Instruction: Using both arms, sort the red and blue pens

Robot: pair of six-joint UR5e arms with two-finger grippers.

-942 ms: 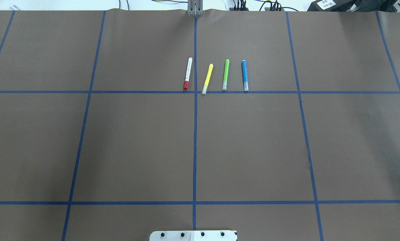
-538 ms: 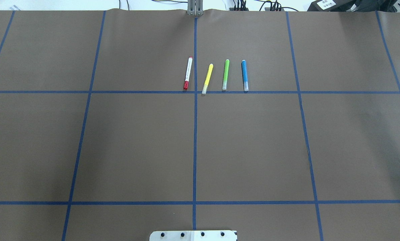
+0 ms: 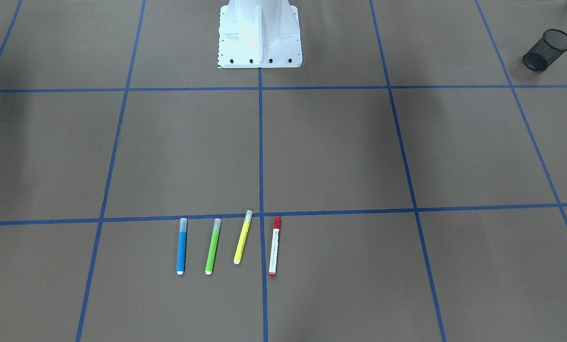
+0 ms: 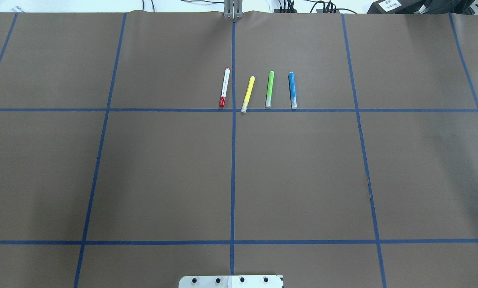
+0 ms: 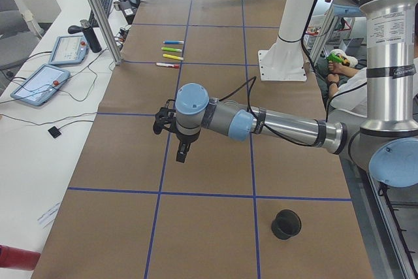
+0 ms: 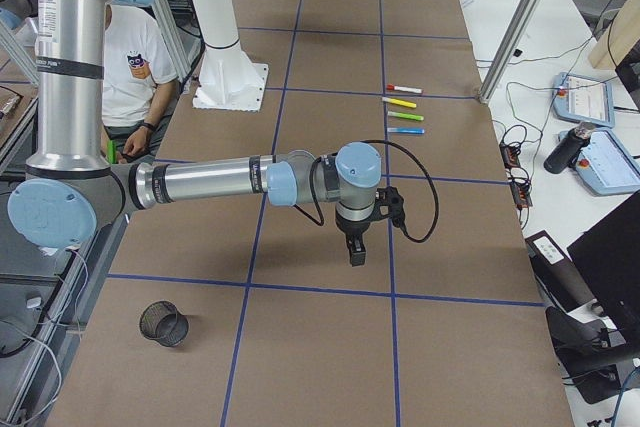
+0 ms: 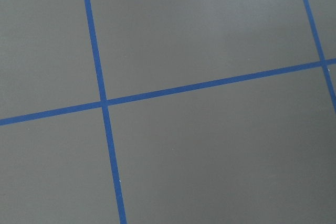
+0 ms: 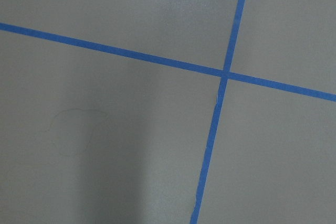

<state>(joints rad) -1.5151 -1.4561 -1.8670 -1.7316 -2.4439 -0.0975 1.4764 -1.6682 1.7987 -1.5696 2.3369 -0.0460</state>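
- Both left gripper (image 5: 181, 155) and right gripper (image 6: 355, 250) hang over mid-table, well apart from the pens; how open, cannot tell.
- 4-pen row, far side: red pen (image 4: 224, 87) and blue pen (image 4: 292, 90) at its ends.
- Risk: yellow pen (image 4: 248, 94) lies just beside red pen; a sloppy grasp could knock it.

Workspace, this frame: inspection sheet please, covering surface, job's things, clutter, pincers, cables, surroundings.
Surface: brown paper with blue tape grid, flat.
Job's things: red pen and blue pen lie at the ends of one row, untouched.
Clutter: yellow marker and green marker between them; black mesh cup near a table end.
Pincers: left pincer and right pincer hover over bare paper, away from the pens; open or shut cannot be told.
Cables: black cable loops off the right wrist.
Surroundings: teach pendant; seated person.
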